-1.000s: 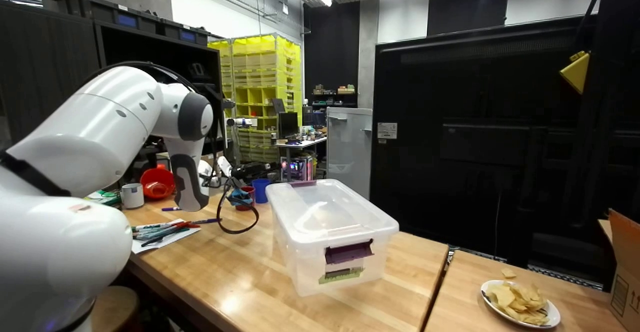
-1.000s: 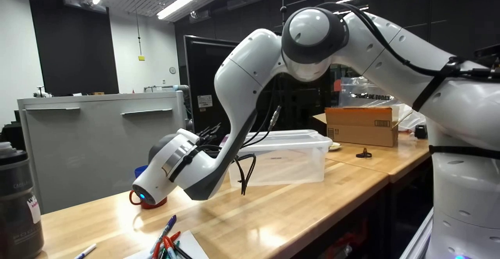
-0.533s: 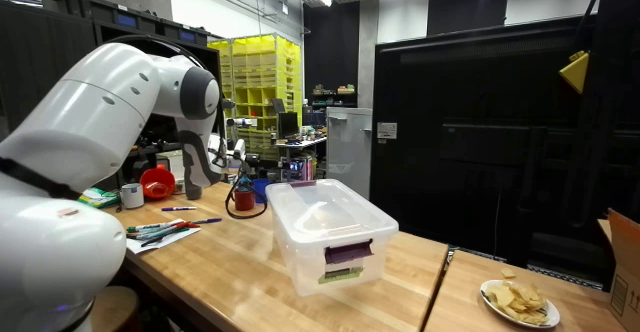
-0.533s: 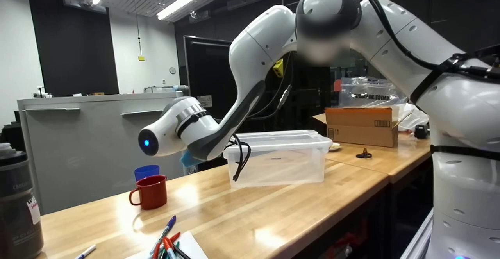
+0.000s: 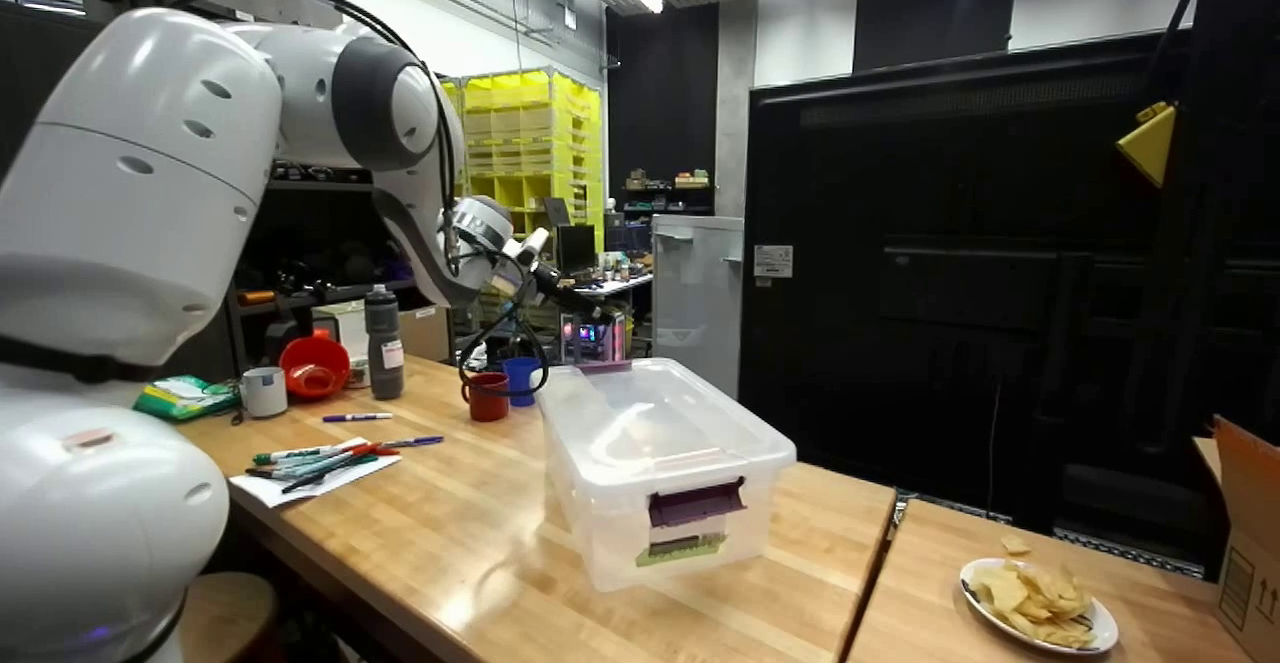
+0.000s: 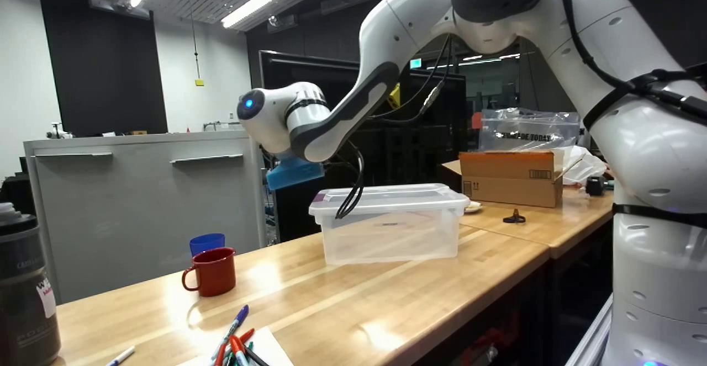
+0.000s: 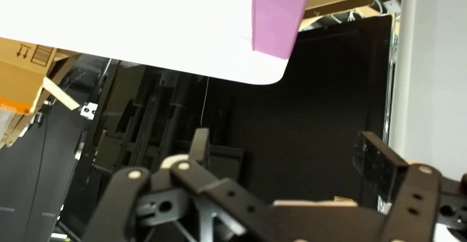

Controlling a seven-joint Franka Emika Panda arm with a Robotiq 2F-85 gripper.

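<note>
My gripper (image 7: 287, 150) stands open in the wrist view, its fingers wide apart with nothing between them. In an exterior view the black gripper (image 5: 592, 307) hangs in the air, tilted downward, above the far end of a clear plastic bin. That bin (image 5: 690, 443) has a lid and purple latches, and rests on the wooden table. Across the top of the wrist view the bin (image 7: 146, 26) looks washed-out white, with its latch (image 7: 279, 15) pink. Elsewhere the wrist hides the fingers; a blue part (image 6: 294, 173) shows beneath it. A red mug (image 6: 216, 272) and blue cup (image 6: 207, 243) stand below.
Several pens (image 5: 325, 460) lie on white paper near the table's front edge. A dark bottle (image 5: 384, 343), white mug (image 5: 264, 392) and red container (image 5: 314, 365) stand behind them. A plate of chips (image 5: 1040, 608) and a cardboard box (image 6: 511, 178) are past the bin.
The arm has risen and swung from low by the red mug up toward the bin. The mug, blue cup and bottle have come into fuller view. The bin has not moved.
</note>
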